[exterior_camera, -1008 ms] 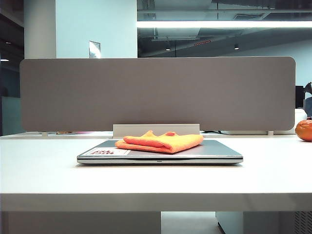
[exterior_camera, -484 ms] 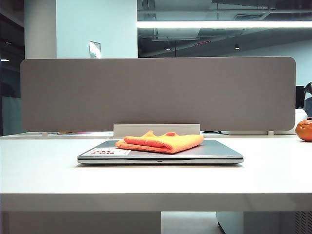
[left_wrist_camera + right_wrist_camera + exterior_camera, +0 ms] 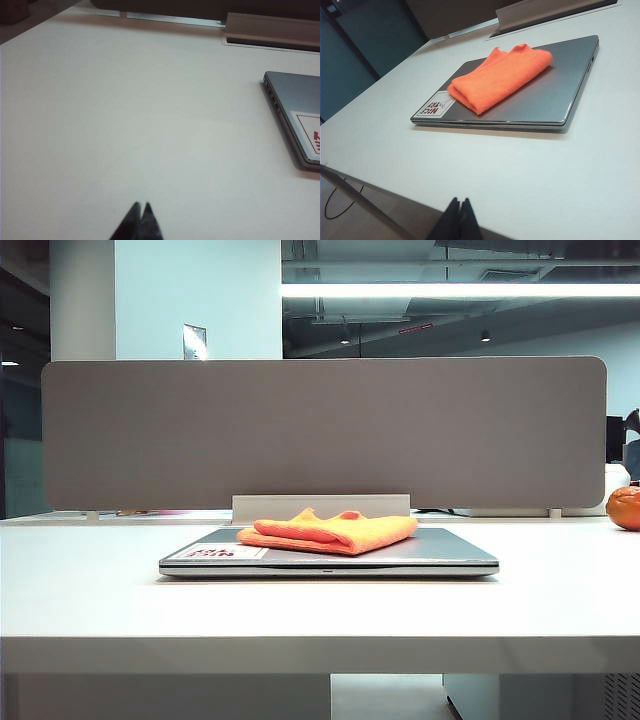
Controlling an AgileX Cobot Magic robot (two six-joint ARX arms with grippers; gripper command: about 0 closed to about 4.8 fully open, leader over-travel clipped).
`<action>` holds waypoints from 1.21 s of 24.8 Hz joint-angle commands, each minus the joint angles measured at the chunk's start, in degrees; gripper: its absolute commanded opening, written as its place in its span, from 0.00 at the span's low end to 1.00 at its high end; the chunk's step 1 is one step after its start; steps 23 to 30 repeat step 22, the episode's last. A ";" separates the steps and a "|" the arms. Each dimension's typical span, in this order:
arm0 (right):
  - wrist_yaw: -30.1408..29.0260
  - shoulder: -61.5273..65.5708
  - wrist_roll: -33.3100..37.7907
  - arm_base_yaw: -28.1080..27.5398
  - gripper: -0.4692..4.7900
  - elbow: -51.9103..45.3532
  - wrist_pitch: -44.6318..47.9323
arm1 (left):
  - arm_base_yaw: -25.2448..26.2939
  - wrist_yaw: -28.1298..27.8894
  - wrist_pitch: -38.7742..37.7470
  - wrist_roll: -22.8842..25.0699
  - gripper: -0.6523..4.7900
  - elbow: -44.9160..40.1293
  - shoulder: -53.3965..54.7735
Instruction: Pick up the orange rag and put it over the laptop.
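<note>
Lying folded on the laptop (image 3: pixel 400 552), orange rag (image 3: pixel 330 531), orange fruit (image 3: pixel 624 507) aside, left gripper (image 3: pixel 140 207) and right gripper (image 3: pixel 459 202) fingers closed, empty

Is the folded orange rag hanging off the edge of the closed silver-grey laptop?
No, the orange rag lies wholly on the laptop's lid.

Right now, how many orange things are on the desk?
2: the orange rag folded on the closed laptop lid at centre, and a round orange fruit at the far right edge, partly cropped.

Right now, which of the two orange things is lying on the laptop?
The orange rag, a folded cloth draped flat on the closed laptop. The round orange fruit sits apart at the table's far right edge, off the laptop.
</note>
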 commanded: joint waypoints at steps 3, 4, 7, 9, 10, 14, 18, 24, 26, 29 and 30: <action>-0.07 -0.15 -0.20 0.02 0.08 -0.15 1.03 | -0.42 1.46 -0.90 1.49 0.11 -0.31 0.24; -0.07 -0.15 -0.20 0.02 0.08 -0.15 1.01 | -0.42 1.51 -0.83 1.38 0.11 -0.31 0.37; -0.07 -0.15 -0.20 0.02 0.08 -0.15 1.03 | -0.39 1.92 -0.22 -0.09 0.11 -0.31 0.31; -0.07 -0.15 -0.20 0.02 0.08 -0.15 1.01 | -0.37 1.95 -0.22 -0.07 0.11 -0.31 0.31; -0.07 -0.15 -0.20 0.02 0.08 -0.15 1.01 | -0.37 1.92 -0.22 -0.07 0.11 -0.31 0.31; -0.07 -0.15 -0.20 0.02 0.08 -0.15 1.03 | -0.37 1.92 -0.22 -0.07 0.11 -0.31 0.31; -0.07 -0.15 -0.20 0.02 0.08 -0.15 1.01 | -0.37 1.92 -0.22 -0.07 0.11 -0.31 0.31; -0.07 -0.15 -0.20 0.04 0.08 -0.15 1.03 | -0.37 1.92 -0.22 -0.07 0.11 -0.31 0.31; -0.07 -0.15 -0.20 0.04 0.08 -0.15 1.03 | -0.37 1.92 -0.22 -0.07 0.11 -0.31 0.31; -0.07 -0.15 -0.20 0.04 0.08 -0.15 1.03 | -0.37 1.92 -0.22 -0.07 0.11 -0.31 0.31; -0.07 -0.15 -0.20 0.04 0.08 -0.15 1.03 | -0.37 1.92 -0.22 -0.07 0.11 -0.31 0.31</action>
